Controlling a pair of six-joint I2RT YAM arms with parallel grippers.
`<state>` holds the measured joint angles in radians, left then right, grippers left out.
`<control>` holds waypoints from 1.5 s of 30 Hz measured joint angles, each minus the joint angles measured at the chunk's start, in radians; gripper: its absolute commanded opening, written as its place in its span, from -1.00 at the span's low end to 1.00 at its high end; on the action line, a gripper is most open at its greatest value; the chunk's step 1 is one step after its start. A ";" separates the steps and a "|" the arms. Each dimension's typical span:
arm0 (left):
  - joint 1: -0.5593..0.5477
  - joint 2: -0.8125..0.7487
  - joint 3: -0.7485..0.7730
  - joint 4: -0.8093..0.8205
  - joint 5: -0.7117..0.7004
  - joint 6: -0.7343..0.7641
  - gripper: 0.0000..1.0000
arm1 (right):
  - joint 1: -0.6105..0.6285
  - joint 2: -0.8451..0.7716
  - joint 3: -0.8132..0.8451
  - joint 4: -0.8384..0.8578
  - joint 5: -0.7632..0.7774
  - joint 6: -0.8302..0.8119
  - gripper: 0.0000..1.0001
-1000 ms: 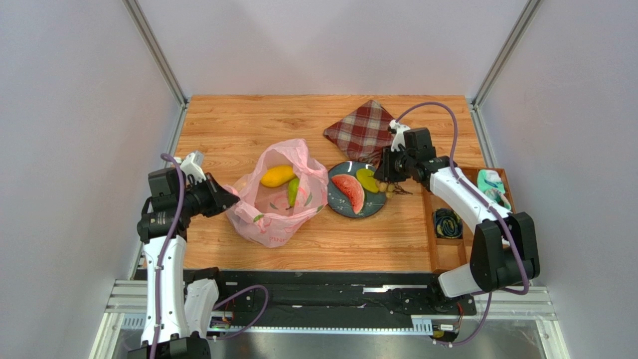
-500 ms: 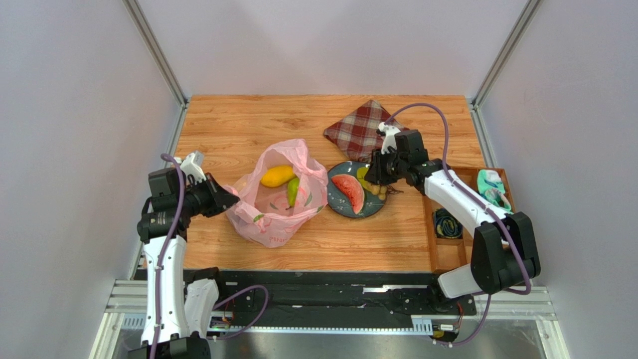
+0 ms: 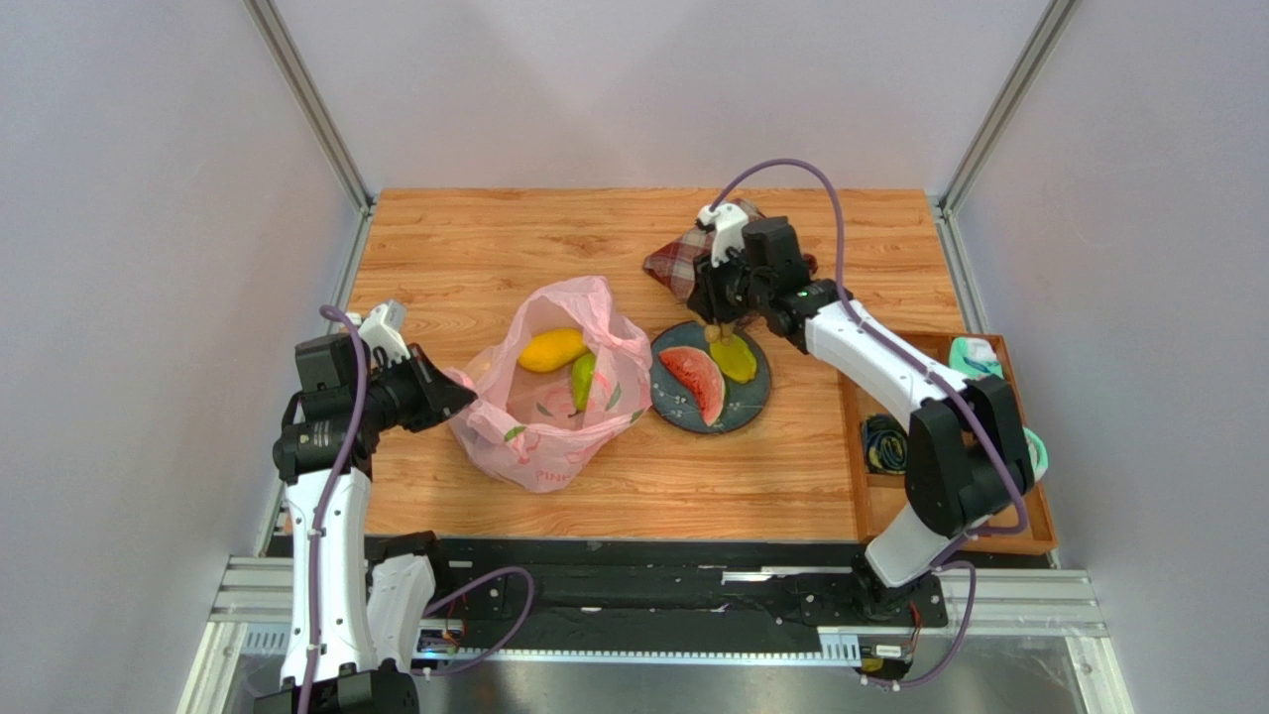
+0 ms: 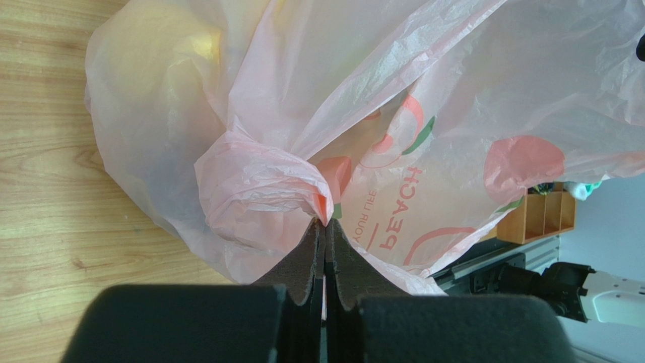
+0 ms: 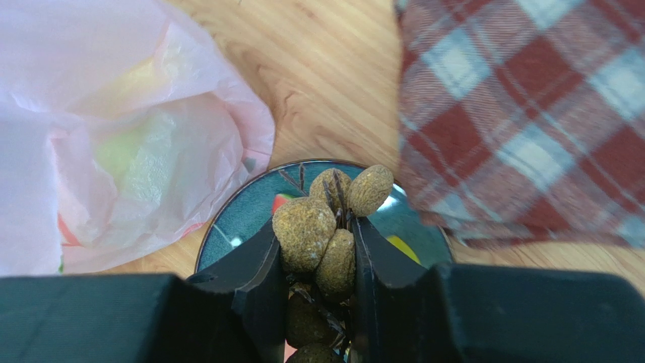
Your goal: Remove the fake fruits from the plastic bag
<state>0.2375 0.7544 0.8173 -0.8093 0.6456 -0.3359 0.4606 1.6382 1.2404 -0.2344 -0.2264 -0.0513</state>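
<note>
The pink plastic bag lies open at centre-left, with a yellow fruit and a green fruit inside. My left gripper is shut on the bag's left edge; in the left wrist view its jaws pinch a bunched fold of the bag. The dark plate holds a pink-red slice and a yellow-green fruit. My right gripper hangs over the plate's far edge. It is shut on the brownish grape bunch above the plate.
A red plaid cloth lies just behind the plate, partly under the right arm. A wooden tray on the right edge holds a teal sock and a dark rolled sock. The bag's right side touches the plate.
My right gripper has carried the grape bunch from the plate's right side up and leftward to its far edge. The left gripper and bag have not moved.
</note>
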 measured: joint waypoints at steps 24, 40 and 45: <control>0.007 0.000 0.000 0.000 0.000 0.000 -1.00 | 0.145 0.221 0.033 0.079 0.017 -0.265 -0.85; 0.008 0.000 -0.002 0.001 0.000 0.000 -1.00 | 0.195 0.227 0.021 0.077 0.017 -0.263 -0.26; 0.008 0.000 -0.002 0.001 0.000 0.000 -1.00 | 0.195 0.227 0.017 0.075 0.016 -0.260 0.43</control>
<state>0.2455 0.7544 0.8158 -0.8082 0.6456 -0.3363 0.6552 1.8652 1.2572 -0.1593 -0.2100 -0.3115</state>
